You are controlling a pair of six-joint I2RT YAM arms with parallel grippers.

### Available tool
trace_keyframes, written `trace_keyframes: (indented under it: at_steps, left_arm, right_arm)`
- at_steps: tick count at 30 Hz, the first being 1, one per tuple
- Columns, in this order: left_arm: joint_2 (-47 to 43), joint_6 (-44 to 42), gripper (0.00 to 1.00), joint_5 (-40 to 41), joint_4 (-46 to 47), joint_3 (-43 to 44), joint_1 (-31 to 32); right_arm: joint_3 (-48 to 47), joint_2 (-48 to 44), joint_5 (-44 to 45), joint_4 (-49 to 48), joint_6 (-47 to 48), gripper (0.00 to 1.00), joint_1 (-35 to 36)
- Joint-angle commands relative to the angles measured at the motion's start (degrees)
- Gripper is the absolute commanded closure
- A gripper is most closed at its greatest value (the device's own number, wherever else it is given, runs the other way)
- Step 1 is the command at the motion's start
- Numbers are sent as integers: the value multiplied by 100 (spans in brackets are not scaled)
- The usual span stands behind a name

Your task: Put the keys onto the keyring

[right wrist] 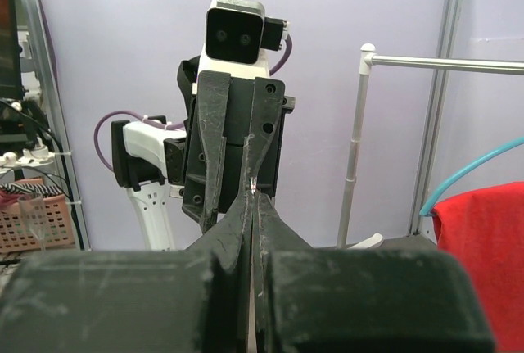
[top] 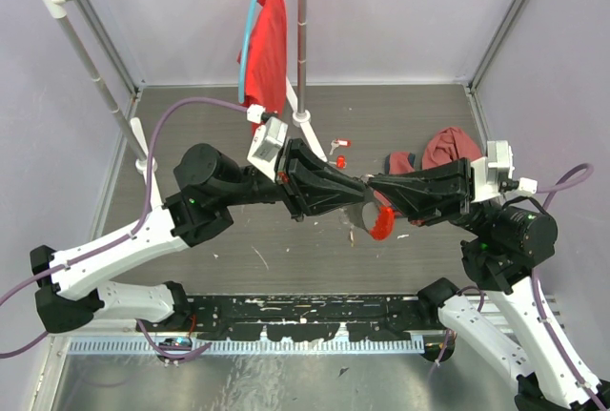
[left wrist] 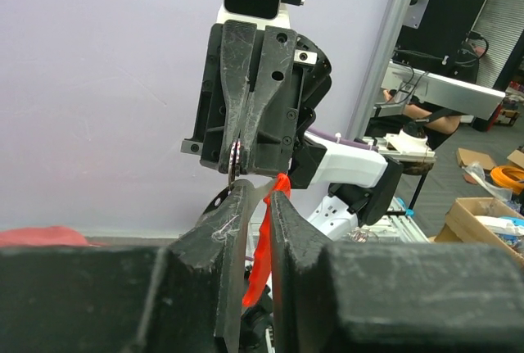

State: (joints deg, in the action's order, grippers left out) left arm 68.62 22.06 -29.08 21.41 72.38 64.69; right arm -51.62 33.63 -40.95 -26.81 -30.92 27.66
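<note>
My two grippers meet tip to tip above the middle of the table. The keyring's long red plastic piece hangs below that meeting point, with a grey loop beside it. In the left wrist view this keyring runs down between the narrowly spaced fingers of my left gripper, touching the right finger near its tip. My right gripper is shut on a tiny silvery bit at its tips, where the keyring hangs. Two keys with red tags lie on the table behind the grippers.
A white clothes rack stands at the back, its foot close behind the left gripper. A red garment hangs from it on a blue hanger. A dark red cloth heap lies at the back right. Pale lavender walls enclose the table.
</note>
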Motion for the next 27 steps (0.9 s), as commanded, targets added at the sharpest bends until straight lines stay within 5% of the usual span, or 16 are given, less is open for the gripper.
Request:
trace_keyframes:
  at_steps: [1,15,27]
  left_arm:
    - [37,-115,76,179,188,200,27]
    - [-88,-235,79,495,54,73,34]
    - [-201,-356,66,696,0,-19,27]
  right_arm:
    - [-35,-31,16,-389,-123,99,6]
    - [-85,-145,26,-245,-19,99,5]
    - [-126,-145,26,-154,18,99,11]
